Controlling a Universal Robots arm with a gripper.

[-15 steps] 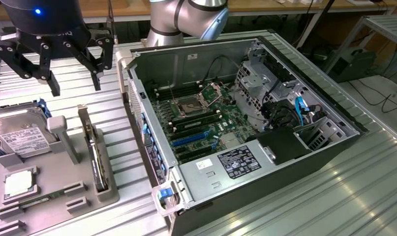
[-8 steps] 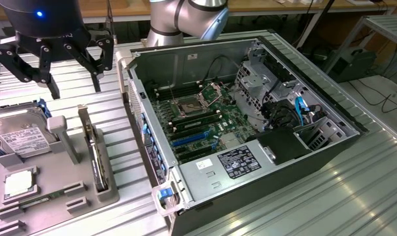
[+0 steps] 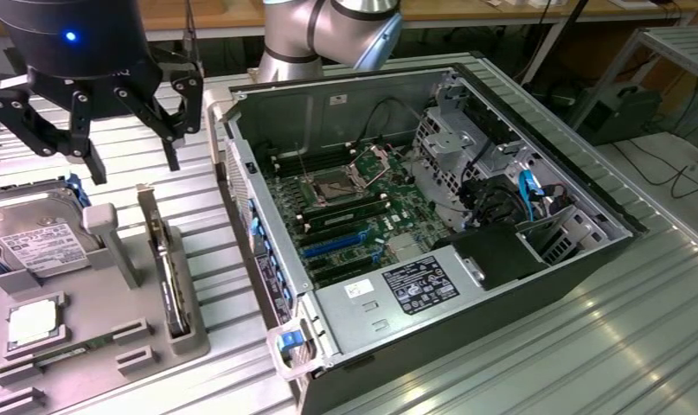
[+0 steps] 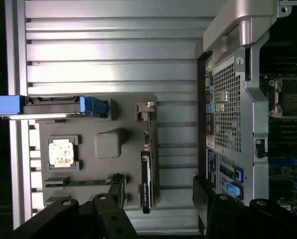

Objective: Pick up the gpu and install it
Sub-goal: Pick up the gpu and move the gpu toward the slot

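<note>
The gpu (image 3: 171, 281) stands on its edge in a slot of the grey holder (image 3: 95, 341), with its silver bracket (image 3: 148, 216) pointing up. My gripper (image 3: 133, 169) hangs open above the holder, higher than and in front of the bracket, with nothing between its fingers. In the wrist view the gpu (image 4: 146, 172) is a thin dark strip on the holder (image 4: 93, 169). One end of it lies between my gripper's (image 4: 158, 194) spread black fingers, and the bracket (image 4: 146, 112) is at the other end.
A hard drive (image 3: 37, 242) and a cpu chip (image 3: 31, 322) also sit in the holder. To the exterior view's right lies the open computer case (image 3: 556, 186), its motherboard showing blue slots (image 3: 331, 246). All of it rests on a ribbed metal table (image 3: 625, 346).
</note>
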